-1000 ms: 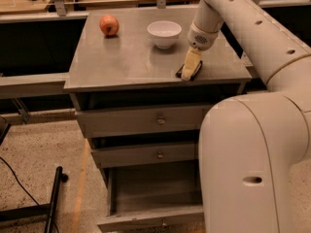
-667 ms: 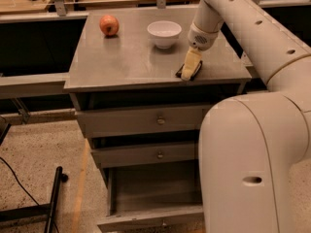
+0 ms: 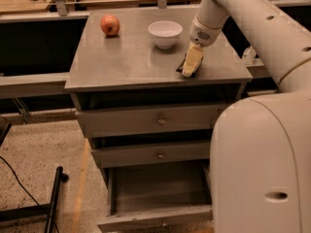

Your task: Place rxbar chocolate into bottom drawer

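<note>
The rxbar chocolate [image 3: 181, 67], a small dark bar, is held in my gripper just above the front right of the grey cabinet top [image 3: 126, 62]. My gripper [image 3: 191, 65] points down, closed on the bar, and covers most of it, so only its dark left edge shows. The bottom drawer [image 3: 155, 191] is pulled open below the two upper drawers, and its tray looks empty.
A red apple [image 3: 110, 25] and a white bowl [image 3: 165, 34] stand at the back of the cabinet top. The two upper drawers [image 3: 161, 121] with round knobs are shut. My own white body [image 3: 262, 169] fills the lower right. A black stand [image 3: 51, 208] lies on the floor at left.
</note>
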Controlling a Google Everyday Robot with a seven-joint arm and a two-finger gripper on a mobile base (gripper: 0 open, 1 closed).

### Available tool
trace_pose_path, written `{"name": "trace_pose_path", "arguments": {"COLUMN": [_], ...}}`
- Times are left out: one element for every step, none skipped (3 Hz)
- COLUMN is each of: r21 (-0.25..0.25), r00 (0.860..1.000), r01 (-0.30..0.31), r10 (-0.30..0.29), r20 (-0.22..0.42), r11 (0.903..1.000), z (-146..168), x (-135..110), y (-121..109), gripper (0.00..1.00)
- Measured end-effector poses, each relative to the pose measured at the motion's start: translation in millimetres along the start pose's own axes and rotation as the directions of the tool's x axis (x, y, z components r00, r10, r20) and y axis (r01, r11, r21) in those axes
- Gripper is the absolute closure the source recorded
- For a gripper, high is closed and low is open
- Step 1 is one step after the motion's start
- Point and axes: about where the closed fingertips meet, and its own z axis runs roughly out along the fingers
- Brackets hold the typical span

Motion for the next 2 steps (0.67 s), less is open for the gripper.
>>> {"name": "trace_pose_path", "arguments": {"r21": [0.057, 0.101], "r00": [0.996, 0.991], "r01": [0.062, 0.098], "r10": [-0.065, -0.106], "r20": [0.057, 0.075], "r11": [0.9965, 0.9900], "z": [-33.2, -55.0], "x": [-4.1, -1.3], "y": [14.8, 35.8], "gripper": [1.00, 1.00]}}
